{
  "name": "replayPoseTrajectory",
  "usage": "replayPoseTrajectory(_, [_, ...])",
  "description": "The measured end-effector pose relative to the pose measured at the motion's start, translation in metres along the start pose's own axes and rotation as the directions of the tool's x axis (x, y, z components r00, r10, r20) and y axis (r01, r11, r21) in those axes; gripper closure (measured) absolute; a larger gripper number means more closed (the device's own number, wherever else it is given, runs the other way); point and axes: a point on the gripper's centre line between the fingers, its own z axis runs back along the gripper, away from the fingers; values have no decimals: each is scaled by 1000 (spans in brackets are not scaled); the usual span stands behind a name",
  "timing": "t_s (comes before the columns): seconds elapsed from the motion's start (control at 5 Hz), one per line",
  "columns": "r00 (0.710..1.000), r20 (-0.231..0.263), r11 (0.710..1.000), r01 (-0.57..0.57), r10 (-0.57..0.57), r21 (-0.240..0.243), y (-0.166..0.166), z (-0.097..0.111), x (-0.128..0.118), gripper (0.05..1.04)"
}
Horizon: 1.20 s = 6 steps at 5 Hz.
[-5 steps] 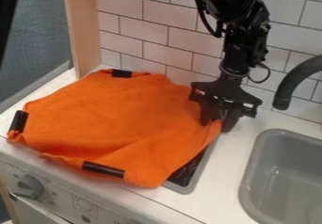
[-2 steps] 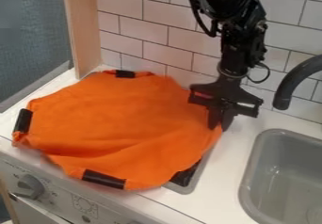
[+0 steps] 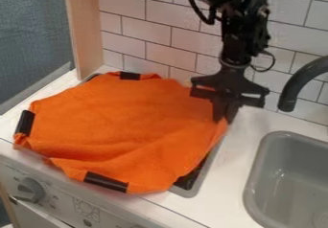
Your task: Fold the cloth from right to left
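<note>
- the orange cloth [image 3: 122, 121] lies spread over the stove top [image 3: 186, 189] on the left part of the counter [image 3: 247, 124], with some of the stove's dark surface and grey rim showing past the cloth's near right edge.
- the black gripper [image 3: 223, 118] is at the cloth's far right corner, its fingers narrow, close together, and seemingly pinching a bit of the fabric (the exact contact is partly hidden, so the hold is a judgement).
- as for progress, only the grasp looks done: the right side is out on the right, and no layer has been carried across to the left.
- what is left is nearly the whole fold: raise that corner, bring it over the middle, lay it down toward the left edge and let go.
- black strips sit at the cloth's left edge [image 3: 25, 123], near edge [image 3: 106, 182] and far edge [image 3: 129, 76]; they may make those parts stiffer than the loose right side.
- creases slant across the near right part, so a pull from one corner could fold unevenly or drag the whole cloth instead of turning it over.
</note>
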Motion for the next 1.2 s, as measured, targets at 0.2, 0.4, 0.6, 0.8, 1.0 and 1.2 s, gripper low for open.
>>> replayPoseTrajectory(0.2, [999, 48, 1000, -7, 8, -25, 9, 15, 4, 1020])
replayPoseTrajectory(0.4, [993, 110, 999, -37, 39, -14, 35, 37, 9, 1020])
replayPoseTrajectory(0.6, [987, 152, 999, -50, 49, 5, 53, 57, 3, 1020])
replayPoseTrajectory(0.8, [980, 177, 995, -94, 90, 18, 82, 69, -5, 1020])
replayPoseTrajectory(1.0, [983, 149, 993, -110, 104, 34, 104, 63, -20, 1020])
replayPoseTrajectory(1.2, [985, 124, 991, -124, 117, 48, 128, 53, -30, 1020])
